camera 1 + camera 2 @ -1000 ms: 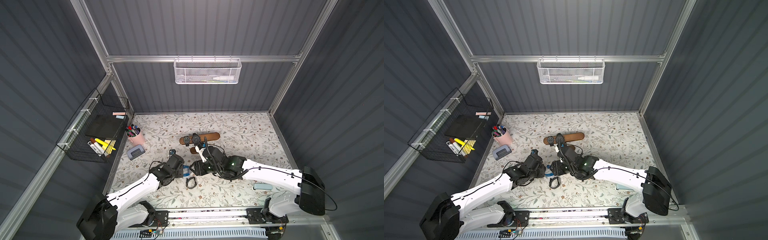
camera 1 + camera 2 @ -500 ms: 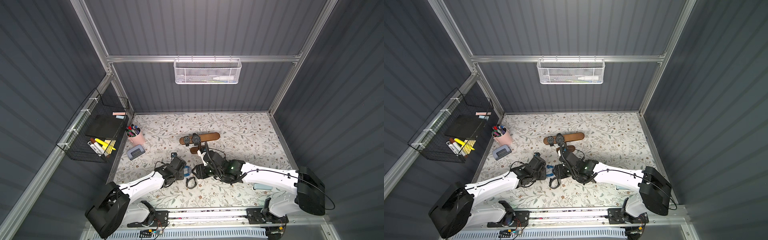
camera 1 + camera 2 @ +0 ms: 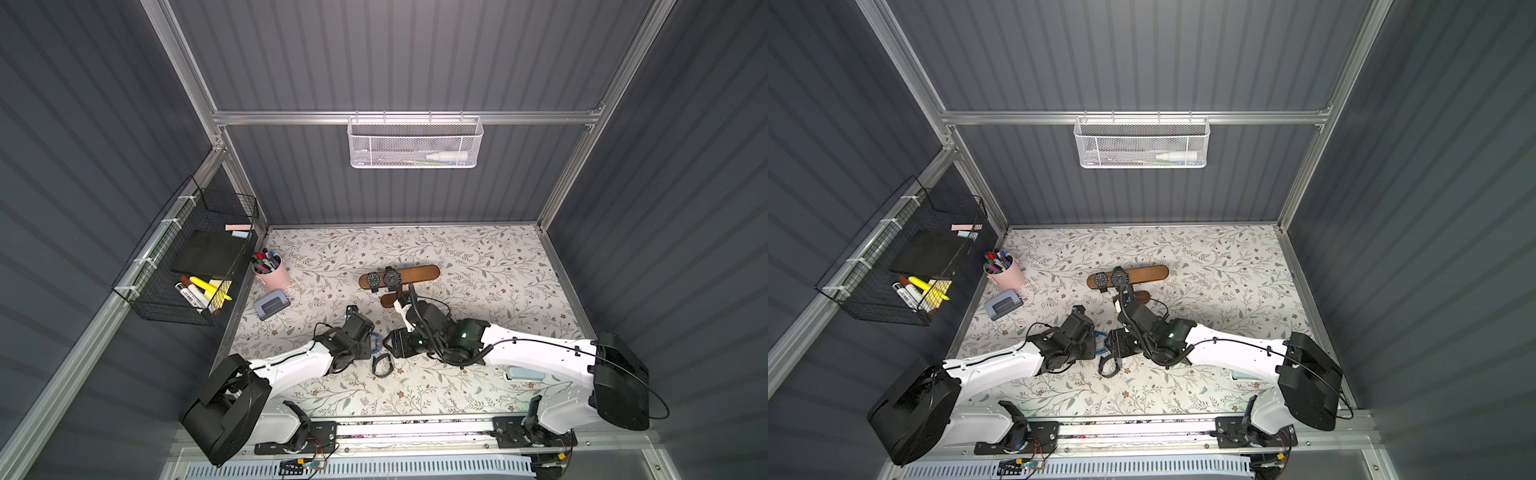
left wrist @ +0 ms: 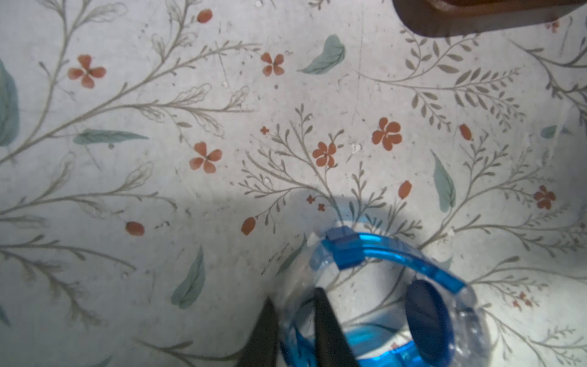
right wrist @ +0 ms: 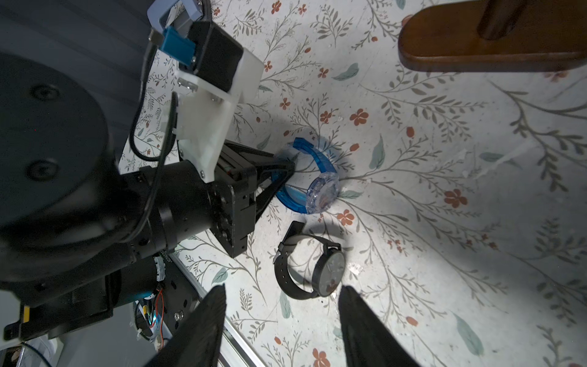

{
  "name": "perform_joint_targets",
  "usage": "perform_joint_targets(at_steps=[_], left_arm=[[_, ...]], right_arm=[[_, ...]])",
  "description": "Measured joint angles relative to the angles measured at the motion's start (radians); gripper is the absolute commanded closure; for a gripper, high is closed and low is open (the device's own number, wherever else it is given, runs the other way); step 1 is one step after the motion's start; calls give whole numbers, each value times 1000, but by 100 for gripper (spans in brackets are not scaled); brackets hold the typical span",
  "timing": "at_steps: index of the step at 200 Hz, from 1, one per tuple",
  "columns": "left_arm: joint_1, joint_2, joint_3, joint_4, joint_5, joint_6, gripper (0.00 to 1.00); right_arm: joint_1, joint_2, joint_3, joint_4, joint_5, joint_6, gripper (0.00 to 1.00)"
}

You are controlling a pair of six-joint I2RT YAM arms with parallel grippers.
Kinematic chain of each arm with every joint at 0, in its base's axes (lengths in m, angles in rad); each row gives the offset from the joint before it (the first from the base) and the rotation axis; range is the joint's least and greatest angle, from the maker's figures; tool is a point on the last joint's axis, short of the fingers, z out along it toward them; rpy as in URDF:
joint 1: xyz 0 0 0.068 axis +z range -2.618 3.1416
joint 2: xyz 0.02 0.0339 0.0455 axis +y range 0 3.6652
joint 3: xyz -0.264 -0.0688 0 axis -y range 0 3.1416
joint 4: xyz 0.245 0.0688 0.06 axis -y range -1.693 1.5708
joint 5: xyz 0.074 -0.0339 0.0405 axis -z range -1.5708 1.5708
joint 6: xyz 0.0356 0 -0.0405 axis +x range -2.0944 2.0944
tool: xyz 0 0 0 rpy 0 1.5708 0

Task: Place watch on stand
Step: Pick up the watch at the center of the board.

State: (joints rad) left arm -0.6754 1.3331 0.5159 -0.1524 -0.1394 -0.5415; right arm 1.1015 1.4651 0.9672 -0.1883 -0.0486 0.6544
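Observation:
The dark wooden stand point(image 3: 419, 273) is at mid-table, with two black watches point(image 3: 383, 279) on its bar. Its base shows in the right wrist view point(image 5: 476, 50). A translucent blue watch point(image 5: 319, 187) lies on the floral table, in front of the stand. My left gripper point(image 4: 297, 327) is shut on its strap point(image 4: 381, 251), one finger inside the loop and one outside. A black watch point(image 5: 309, 268) lies just nearer the front edge point(image 3: 383, 366). My right gripper point(image 5: 282, 317) hovers open over this black watch and is clear of it.
A pink cup of pens point(image 3: 272, 275) and a grey hole punch point(image 3: 271, 304) stand at the left. A black wire basket point(image 3: 187, 266) hangs on the left wall and a white mesh basket point(image 3: 415, 143) on the back wall. A pale blue object point(image 3: 523, 375) lies under the right arm.
My left arm has dropped low and its gripper has closed on the blue watch's strap. The right arm has shifted slightly toward the front; its jaws stay open.

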Motion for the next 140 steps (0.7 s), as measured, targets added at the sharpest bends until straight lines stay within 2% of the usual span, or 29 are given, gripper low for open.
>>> perform_joint_targets(at_steps=[39, 81, 103, 140], left_arm=[[0, -37, -2, -23, 5, 1, 100], [0, -282, 0, -137, -64, -33, 100], [0, -382, 13, -190, -81, -53, 100], [0, -407, 48, -230, -46, -81, 100]], right_arm=[[0, -4, 0, -2, 10, 0, 39], [-6, -80, 0, -30, 29, -11, 31], [-11, -124, 0, -24, 36, -16, 29], [-11, -120, 0, 39, 24, -18, 29]])
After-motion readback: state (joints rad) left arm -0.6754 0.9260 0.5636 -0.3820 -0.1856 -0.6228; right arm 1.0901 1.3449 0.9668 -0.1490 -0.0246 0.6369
